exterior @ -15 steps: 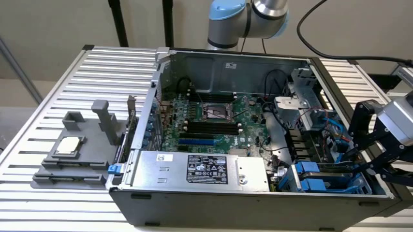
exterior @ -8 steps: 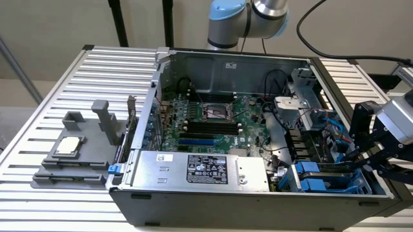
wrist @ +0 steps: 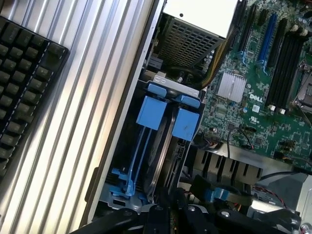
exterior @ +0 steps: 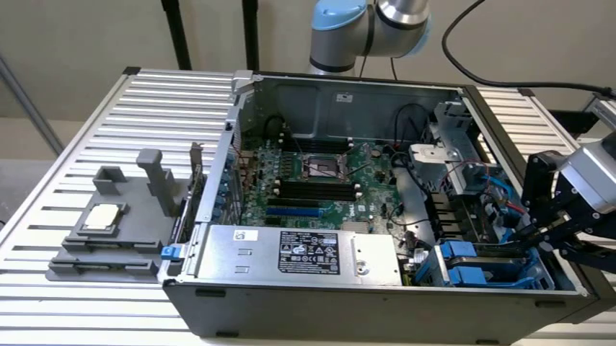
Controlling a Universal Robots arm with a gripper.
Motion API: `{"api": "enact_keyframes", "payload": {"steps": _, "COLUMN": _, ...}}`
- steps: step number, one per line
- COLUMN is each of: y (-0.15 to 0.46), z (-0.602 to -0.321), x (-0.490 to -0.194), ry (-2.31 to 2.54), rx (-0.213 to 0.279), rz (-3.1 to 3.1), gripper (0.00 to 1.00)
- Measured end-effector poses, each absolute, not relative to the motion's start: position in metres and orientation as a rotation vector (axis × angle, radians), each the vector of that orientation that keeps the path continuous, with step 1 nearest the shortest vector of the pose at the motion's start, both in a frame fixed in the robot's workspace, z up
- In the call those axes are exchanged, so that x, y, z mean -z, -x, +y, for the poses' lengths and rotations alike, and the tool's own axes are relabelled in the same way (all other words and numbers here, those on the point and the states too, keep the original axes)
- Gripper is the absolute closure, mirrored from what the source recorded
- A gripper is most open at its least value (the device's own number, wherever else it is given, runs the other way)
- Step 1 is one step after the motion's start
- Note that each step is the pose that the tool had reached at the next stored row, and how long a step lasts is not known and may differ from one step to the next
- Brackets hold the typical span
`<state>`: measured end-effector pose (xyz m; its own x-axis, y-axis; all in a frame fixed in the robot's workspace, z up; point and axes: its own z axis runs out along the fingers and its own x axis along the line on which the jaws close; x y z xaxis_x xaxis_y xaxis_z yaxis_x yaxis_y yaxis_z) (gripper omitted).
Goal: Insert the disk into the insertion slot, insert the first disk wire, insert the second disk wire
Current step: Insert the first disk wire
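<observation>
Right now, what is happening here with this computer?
A robot arm works inside an open computer case. Its gripper is shut and sits low by the slot, close to the cables there. The disk already sits in the slot. Whether the gripper holds a cable, I cannot tell.

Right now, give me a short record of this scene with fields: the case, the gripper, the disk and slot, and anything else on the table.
Case: open computer case on a slatted table, motherboard exposed
Gripper: gripper shut, inside the case beside the insertion slot; what it grips cannot be told
Disk: disk appears seated in the slot, blue tab at the mouth
Power supply: silver box with black label, next to the slot
Table: keyboard; grey fixture
</observation>
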<state>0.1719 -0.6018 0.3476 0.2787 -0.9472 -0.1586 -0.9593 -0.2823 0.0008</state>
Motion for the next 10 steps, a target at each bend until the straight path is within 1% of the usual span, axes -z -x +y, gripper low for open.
{"api": "enact_keyframes", "payload": {"steps": 10, "y": -0.155, "z": -0.602, "x": -0.352, "ry": 2.432, "rx": -0.195, "rz": 1.825, "gripper": 0.84}}
